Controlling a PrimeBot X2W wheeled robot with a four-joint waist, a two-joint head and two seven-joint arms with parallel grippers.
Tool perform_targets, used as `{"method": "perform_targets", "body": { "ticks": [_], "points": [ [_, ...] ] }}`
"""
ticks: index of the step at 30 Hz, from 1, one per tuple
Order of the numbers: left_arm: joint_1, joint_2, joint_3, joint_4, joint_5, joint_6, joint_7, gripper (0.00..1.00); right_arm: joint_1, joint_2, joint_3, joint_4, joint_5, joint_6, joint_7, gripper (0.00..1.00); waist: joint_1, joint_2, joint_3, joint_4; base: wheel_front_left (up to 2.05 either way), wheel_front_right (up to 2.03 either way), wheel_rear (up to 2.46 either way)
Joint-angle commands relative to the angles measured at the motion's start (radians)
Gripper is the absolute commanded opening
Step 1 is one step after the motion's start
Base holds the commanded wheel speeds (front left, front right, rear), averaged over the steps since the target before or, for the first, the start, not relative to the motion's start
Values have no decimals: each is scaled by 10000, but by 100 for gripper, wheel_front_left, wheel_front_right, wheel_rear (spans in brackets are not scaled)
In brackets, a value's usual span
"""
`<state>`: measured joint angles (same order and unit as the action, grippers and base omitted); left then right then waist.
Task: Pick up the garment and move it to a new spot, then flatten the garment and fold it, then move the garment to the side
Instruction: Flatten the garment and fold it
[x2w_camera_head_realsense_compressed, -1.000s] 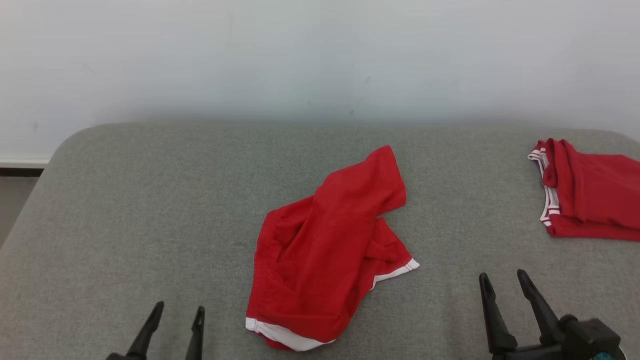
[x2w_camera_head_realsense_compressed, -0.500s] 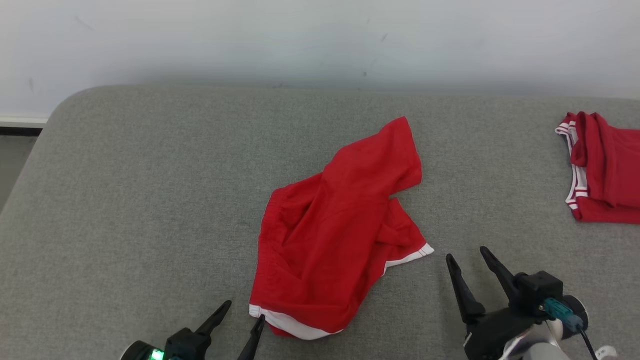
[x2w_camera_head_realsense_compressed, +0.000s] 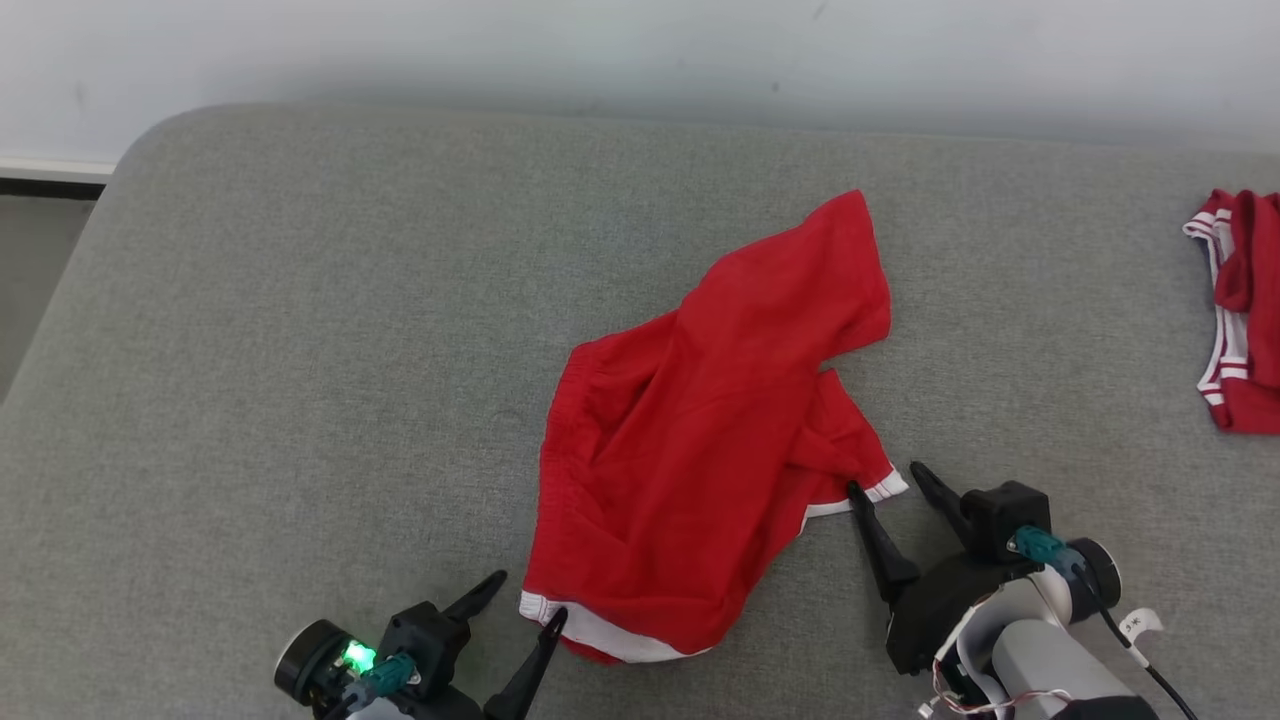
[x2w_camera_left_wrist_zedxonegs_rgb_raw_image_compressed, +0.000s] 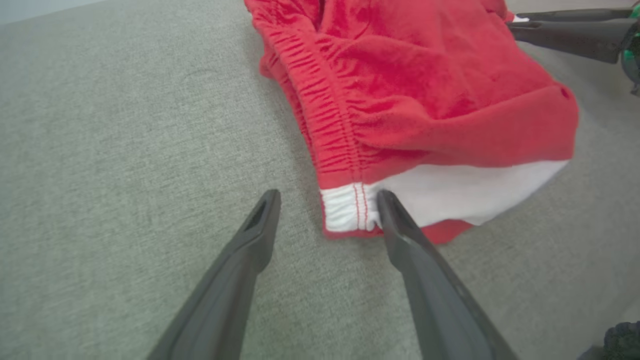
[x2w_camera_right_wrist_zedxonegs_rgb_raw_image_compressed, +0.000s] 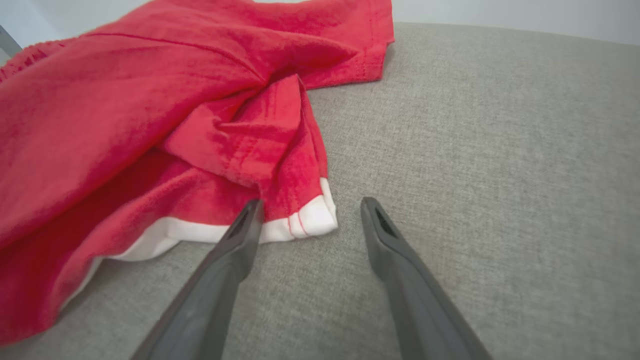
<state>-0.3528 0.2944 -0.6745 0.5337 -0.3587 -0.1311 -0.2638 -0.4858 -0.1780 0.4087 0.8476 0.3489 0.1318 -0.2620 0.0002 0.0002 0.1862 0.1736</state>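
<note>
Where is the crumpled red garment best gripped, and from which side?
Grip the red garment at its two white-banded corners: the near-left corner and the right corner. Come in low from the robot's side, because both corners jut out flat on the grey cushion.

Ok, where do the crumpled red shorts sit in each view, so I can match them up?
Head view: red shorts at centre, slightly right, on the grey cushion.
Left wrist view: red shorts upper right, elastic waistband running down toward the fingertips.
Right wrist view: red shorts across the upper left.
Shared landmark: the white hem corner at the right gripper; in the left wrist view it is at the top right edge.
</note>
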Motion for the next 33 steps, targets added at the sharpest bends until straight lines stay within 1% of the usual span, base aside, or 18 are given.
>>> {"method": "perform_targets", "body": {
  "ticks": [1,2,3,4,5,9,11,14,18,23,26,28,29,33],
  "points": [
    [-170,50,-152,104,-108,20,2,100,-110,15,59,90,85,-28,-4,100,-2,-2,73,61,0,0,0],
    [-270,62,-254,159,-196,20,2,100,-133,57,133,168,153,-28,-8,100,-2,-2,89,70,0,0,0],
    [-333,81,-366,190,-291,20,0,60,-143,86,220,232,227,-28,-6,58,-2,-2,103,72,0,0,0],
    [-383,91,-456,187,-371,20,2,22,-158,101,308,266,284,-28,-1,6,-2,-2,111,70,0,0,0],
    [-401,85,-516,186,-501,20,2,0,-172,92,369,278,332,-28,-1,0,-2,-2,117,72,0,0,0],
    [-374,107,-795,106,-886,20,1,0,-149,36,453,91,589,-28,-12,0,-2,-2,69,22,0,0,0],
    [-233,140,-730,-158,-1035,20,0,0,-33,-25,451,-180,650,-28,-15,0,-2,-2,-17,-29,0,0,0],
    [89,175,-371,-762,-1105,20,1,0,210,-253,283,-740,805,-28,-16,0,-2,-2,-162,-99,0,0,0],
    [351,388,308,-1646,-958,19,-1,0,607,-614,55,-1542,951,-28,-17,0,-2,-2,-421,-253,0,0,0],
    [230,586,900,-2343,-1004,21,-1,0,618,-915,-164,-2183,1270,-28,-17,0,-2,-2,-644,-523,0,0,0],
    [-436,761,1125,-2609,-1117,21,-1,0,110,-1125,-110,-2520,1579,-28,-17,0,-2,-2,-628,-756,0,0,0],
    [-1171,904,1061,-2661,-1108,21,-1,0,-464,-1301,-9,-2621,1802,-28,59,0,-2,-2,-476,-910,0,0,0],
    [-1612,892,1022,-2657,-1287,19,14,0,-823,-1383,36,-2657,1930,-28,146,0,-2,-2,-349,-972,0,0,0],
    [-3926,1025,1112,-2342,-2164,21,462,0,-2725,-1509,11,-2687,2577,-28,852,0,-2,-2,652,-1316,0,0,0]
  ]
}}
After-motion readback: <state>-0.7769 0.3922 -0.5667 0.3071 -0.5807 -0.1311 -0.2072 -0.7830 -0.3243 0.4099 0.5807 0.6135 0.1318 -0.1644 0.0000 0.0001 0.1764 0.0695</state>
